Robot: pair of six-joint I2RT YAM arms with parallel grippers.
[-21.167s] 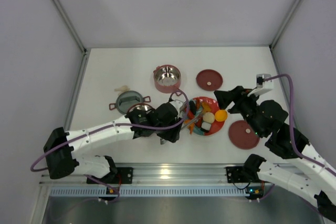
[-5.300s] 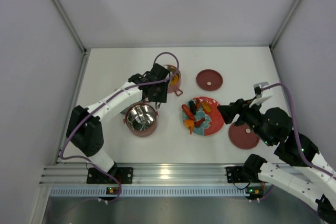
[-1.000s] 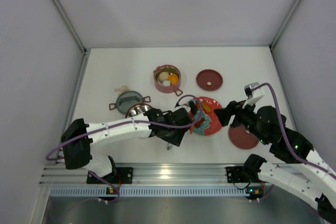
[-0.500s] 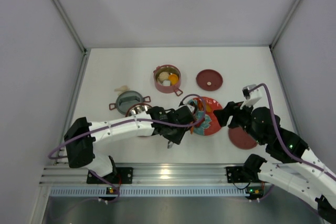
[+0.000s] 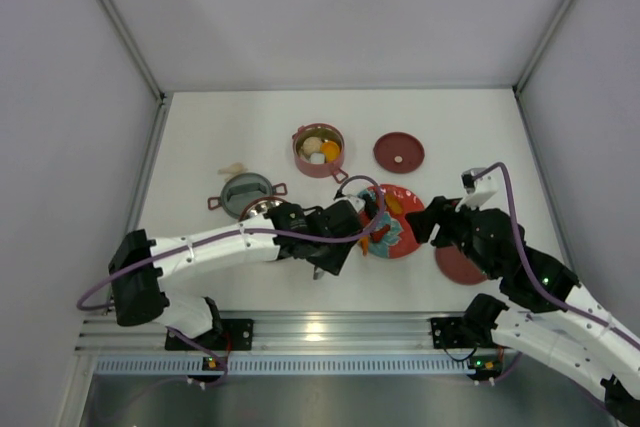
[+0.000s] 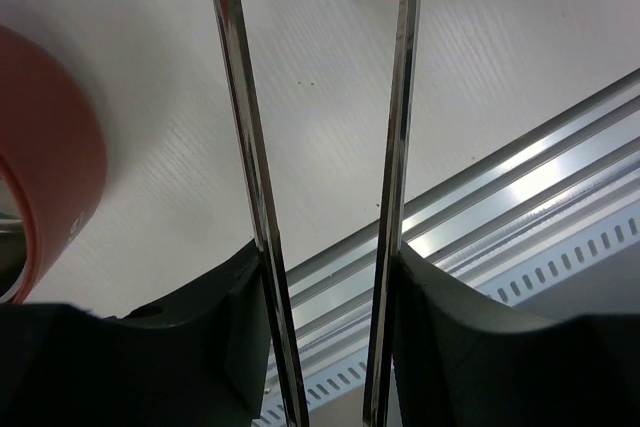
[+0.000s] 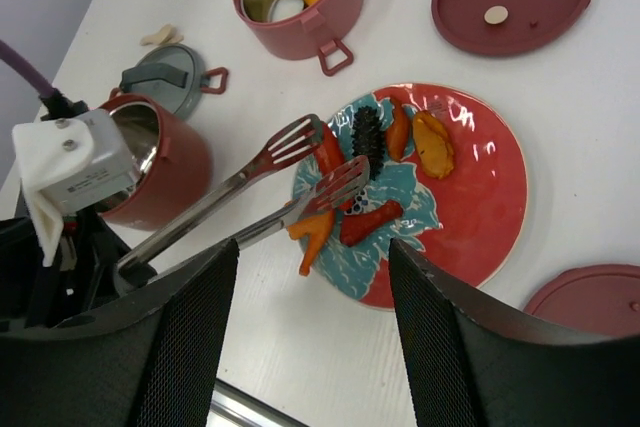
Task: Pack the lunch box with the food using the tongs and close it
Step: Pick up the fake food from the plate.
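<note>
Two slim arms of the tongs [image 7: 255,192] are clamped between the left gripper's [image 6: 328,257] fingers. Their slotted tips are spread over the red plate [image 7: 490,217], with a red sausage [image 7: 330,155] between them. The right gripper [image 7: 312,257] hovers just beside the plate's right edge, jaws wide apart and empty. The far pink pot [image 7: 300,17] holds white and orange pieces. The near pink pot [image 7: 175,177] stands beside the tongs.

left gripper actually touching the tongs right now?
Touching. Left wrist view: both arms of the tongs lie pressed against the inner finger faces of the left gripper.
</note>
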